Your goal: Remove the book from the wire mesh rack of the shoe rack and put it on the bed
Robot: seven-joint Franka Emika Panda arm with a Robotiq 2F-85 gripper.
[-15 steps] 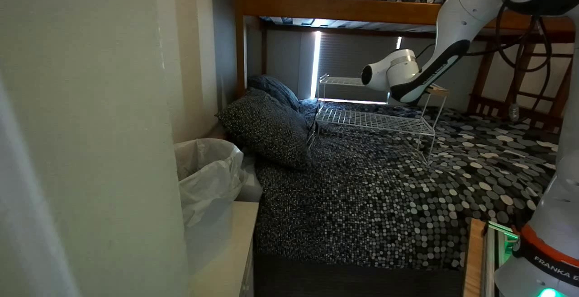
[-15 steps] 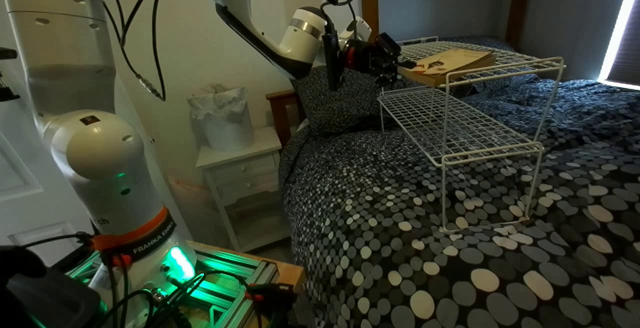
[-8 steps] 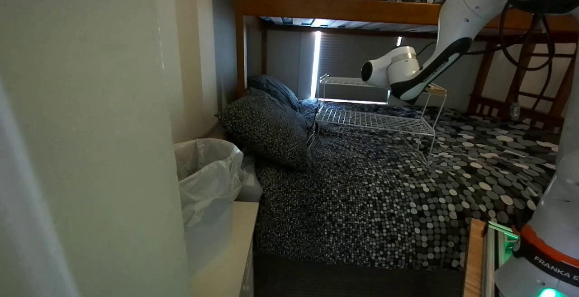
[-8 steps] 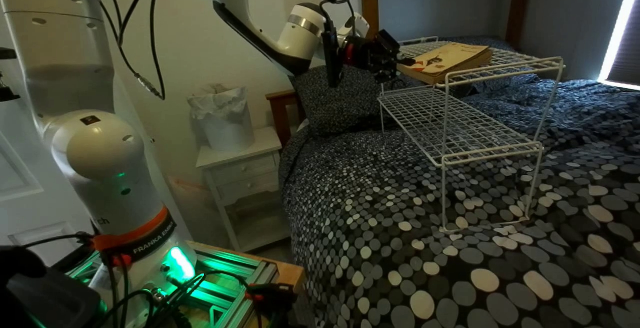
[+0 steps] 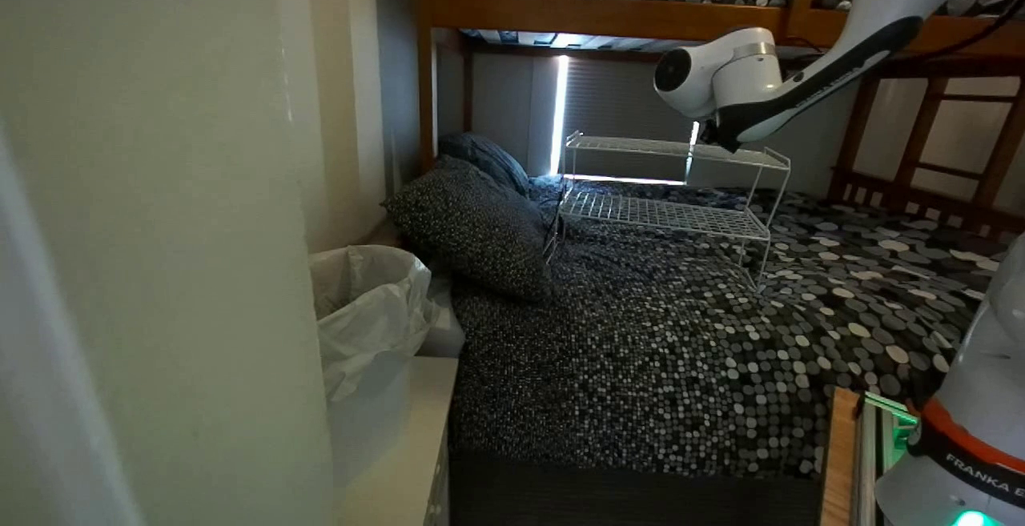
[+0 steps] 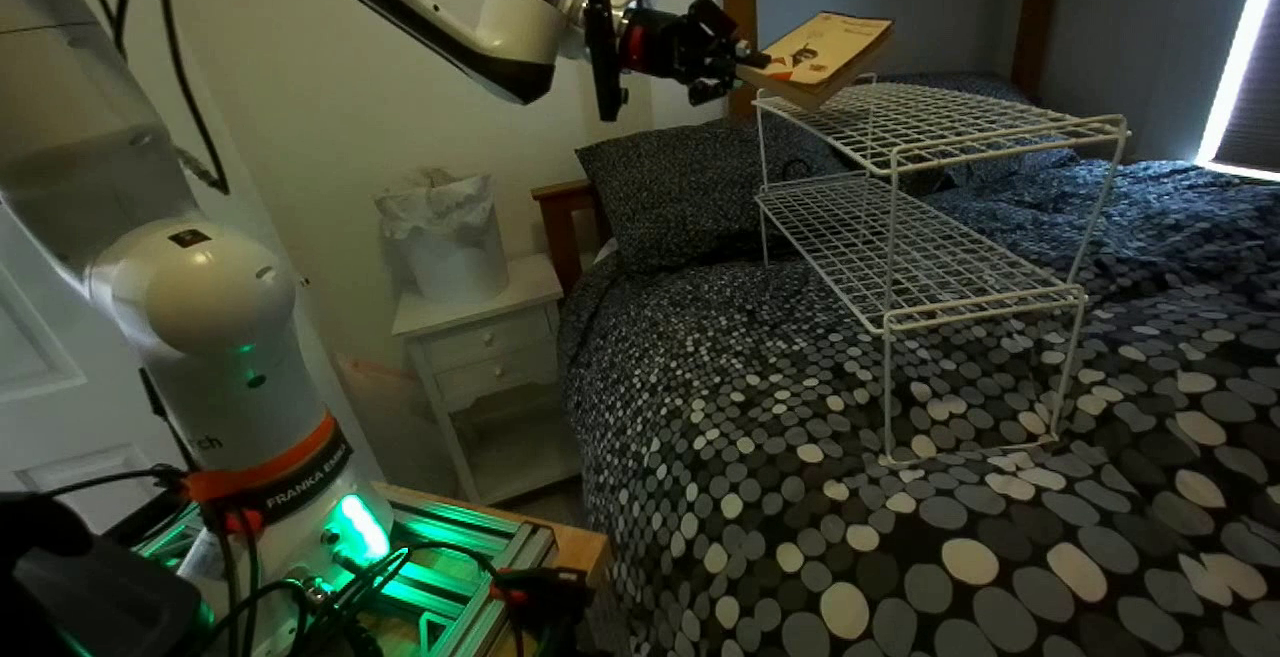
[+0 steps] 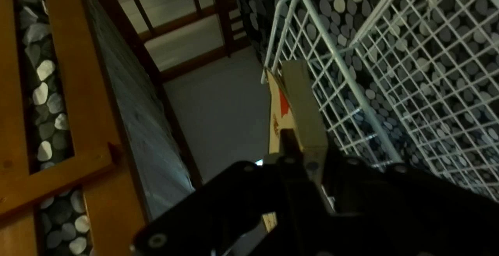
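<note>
The book (image 6: 828,47) is too small to read in an exterior view. In the wrist view the pincer (image 7: 308,150) hides part of it towards five o'clock, and the shoe rack (image 7: 360,96) is cut off at three.

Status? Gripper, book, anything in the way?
Gripper shut on book, held up at a tilt. Not yet on bed. Shoe rack close by, possible snag; clearance unclear.

pale wall (image 6: 345,117) | white two-drawer nightstand (image 6: 475,377) | blind-covered window (image 5: 612,102), bright edges
</note>
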